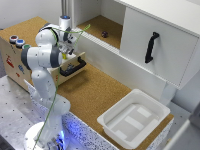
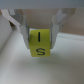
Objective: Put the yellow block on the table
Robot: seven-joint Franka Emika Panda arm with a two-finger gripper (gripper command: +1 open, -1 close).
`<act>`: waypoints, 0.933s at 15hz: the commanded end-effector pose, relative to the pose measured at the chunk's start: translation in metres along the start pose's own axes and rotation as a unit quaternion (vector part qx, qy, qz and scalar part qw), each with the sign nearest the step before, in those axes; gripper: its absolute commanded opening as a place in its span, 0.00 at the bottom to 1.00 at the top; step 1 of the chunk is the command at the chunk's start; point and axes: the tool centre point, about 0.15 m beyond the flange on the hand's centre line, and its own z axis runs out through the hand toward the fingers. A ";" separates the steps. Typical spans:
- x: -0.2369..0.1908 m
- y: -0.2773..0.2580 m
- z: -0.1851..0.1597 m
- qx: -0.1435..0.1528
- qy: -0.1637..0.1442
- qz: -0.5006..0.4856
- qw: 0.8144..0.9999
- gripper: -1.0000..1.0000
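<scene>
Cork-textured brown table (image 1: 100, 92) fills the middle of the exterior view, with a white speckled front edge below it. Behind it stands a white cabinet (image 1: 150, 45) with a black handle (image 1: 151, 47) on its closed door, and an open cork-floored compartment beside that door holds a small dark object (image 1: 104, 34). At the exterior view's left sits a wooden box (image 1: 20, 55) with a cork top and coloured buttons (image 1: 16, 40); a drawer (image 1: 74, 65) with a black handle stands pulled out of its side. A white plastic tray (image 1: 134, 118) rests on the table toward the exterior view's right, near the front edge.

The white Panda arm (image 1: 42, 65) rises from its base at the lower left of the exterior view and bends over the open drawer; its gripper (image 1: 67, 49) is hard to make out there.

In the wrist view, the gripper (image 2: 39, 36) is closed on the yellow block (image 2: 39, 44), one finger pressed to each side of it. The block bears dark markings and hangs between the fingers (image 2: 25, 31) over a pale surface, which is too blurred to identify. In the exterior view a yellow patch of the block is discernible at the gripper.
</scene>
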 end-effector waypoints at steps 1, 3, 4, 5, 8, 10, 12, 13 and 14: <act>-0.026 0.023 -0.097 -0.012 0.048 -0.015 0.999 0.00; -0.033 0.048 -0.117 -0.011 0.058 -0.012 0.998 0.00; -0.035 0.058 -0.122 -0.012 0.061 -0.008 0.998 0.00; -0.037 0.076 -0.126 -0.012 0.060 -0.009 0.998 0.00; -0.041 0.126 -0.130 -0.013 0.063 -0.010 0.998 0.00; -0.043 0.160 -0.132 -0.016 0.056 0.000 0.998 0.00; -0.049 0.186 -0.134 -0.028 0.050 0.024 0.998 0.00; -0.054 0.196 -0.133 -0.035 0.053 0.039 0.997 0.00; -0.061 0.211 -0.126 -0.030 0.053 0.061 0.996 0.00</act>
